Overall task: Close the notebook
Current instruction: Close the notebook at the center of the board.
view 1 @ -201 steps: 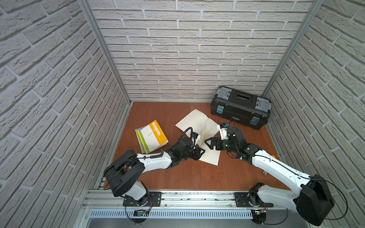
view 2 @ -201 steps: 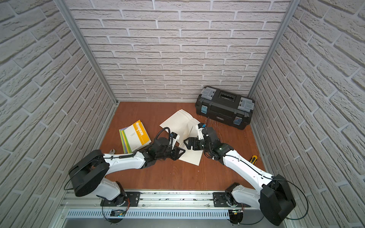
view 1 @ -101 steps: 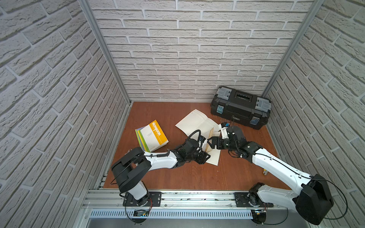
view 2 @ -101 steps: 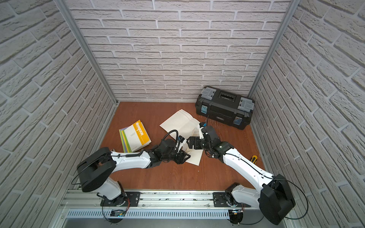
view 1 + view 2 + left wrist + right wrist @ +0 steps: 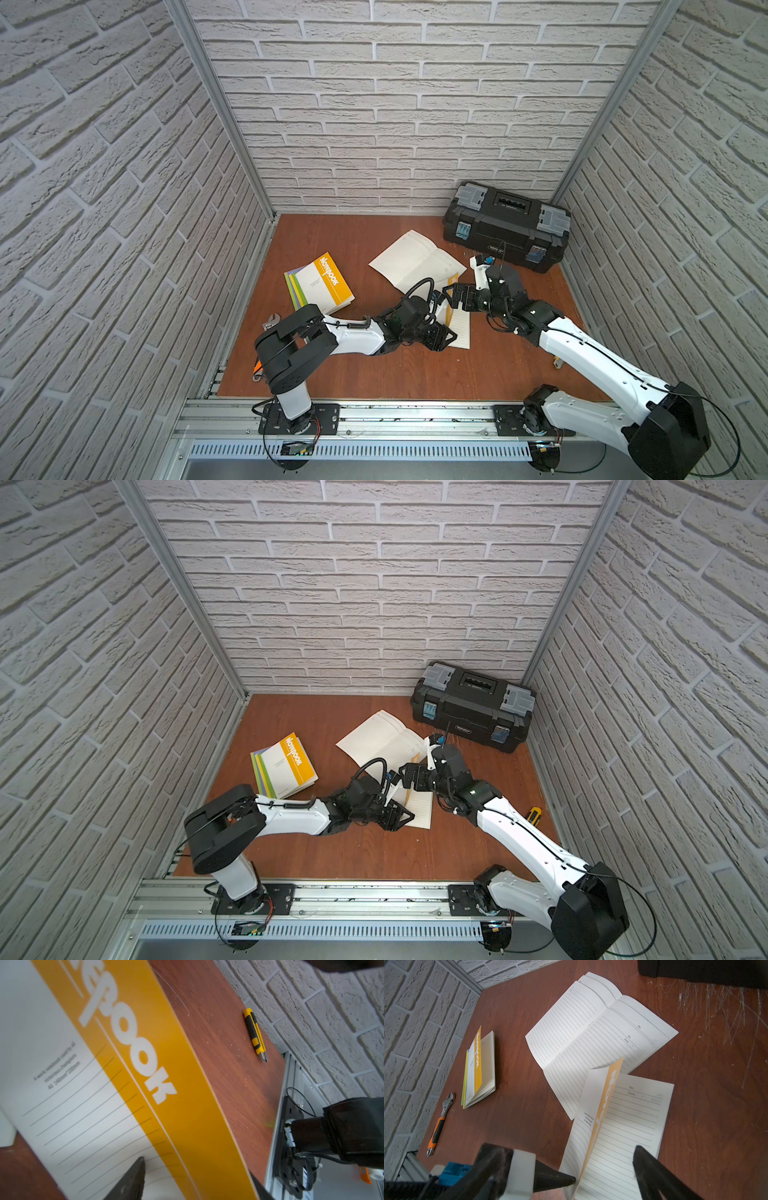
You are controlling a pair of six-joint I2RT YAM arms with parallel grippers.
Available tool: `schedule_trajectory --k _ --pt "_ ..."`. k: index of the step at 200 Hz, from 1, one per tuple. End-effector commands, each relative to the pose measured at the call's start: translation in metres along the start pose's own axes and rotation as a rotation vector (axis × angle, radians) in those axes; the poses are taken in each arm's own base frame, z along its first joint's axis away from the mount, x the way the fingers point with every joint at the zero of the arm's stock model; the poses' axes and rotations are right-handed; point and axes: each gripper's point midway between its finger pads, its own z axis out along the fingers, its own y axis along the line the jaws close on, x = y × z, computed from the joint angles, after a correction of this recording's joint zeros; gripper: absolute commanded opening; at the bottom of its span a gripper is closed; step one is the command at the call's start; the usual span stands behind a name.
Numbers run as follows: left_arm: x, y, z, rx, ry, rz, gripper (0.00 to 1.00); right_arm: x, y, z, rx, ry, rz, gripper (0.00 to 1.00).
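The notebook (image 5: 460, 330) lies at mid-table with its lined page (image 5: 633, 1118) showing. Its orange and white cover (image 5: 604, 1105) stands half raised over that page. My right gripper (image 5: 605, 1164) is open and straddles the cover's edge, its fingertips clear of the cover. In both top views this gripper (image 5: 451, 295) (image 5: 409, 776) sits at the notebook's far end. My left gripper (image 5: 441, 336) is at the near end, jaws open. The cover (image 5: 176, 1105) fills the left wrist view just past its fingers (image 5: 131, 1178).
A second notebook (image 5: 415, 259) lies open behind it. A stack of notebooks (image 5: 320, 284) sits left, with a wrench (image 5: 443, 1109) near it. A black toolbox (image 5: 505, 226) stands at the back right. A yellow utility knife (image 5: 254, 1032) lies by the right wall.
My left gripper has moved right along the notebook's near end and its jaws have spread. The right gripper has shifted slightly back. The orange cover now stands up between them.
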Motion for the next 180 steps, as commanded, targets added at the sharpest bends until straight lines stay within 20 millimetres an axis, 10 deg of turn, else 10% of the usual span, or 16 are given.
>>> schedule_trajectory --k 1,81,180 --pt "-0.017 -0.028 0.007 0.098 -0.045 0.025 0.72 -0.003 0.01 0.008 -0.051 -0.006 0.01 0.96" --pt "0.002 -0.015 0.029 0.105 -0.045 -0.01 0.87 -0.003 0.011 0.014 -0.069 -0.013 0.031 0.96" --pt "0.013 -0.003 0.026 0.06 -0.04 -0.025 0.92 0.039 -0.015 0.075 -0.025 0.105 0.099 0.95"
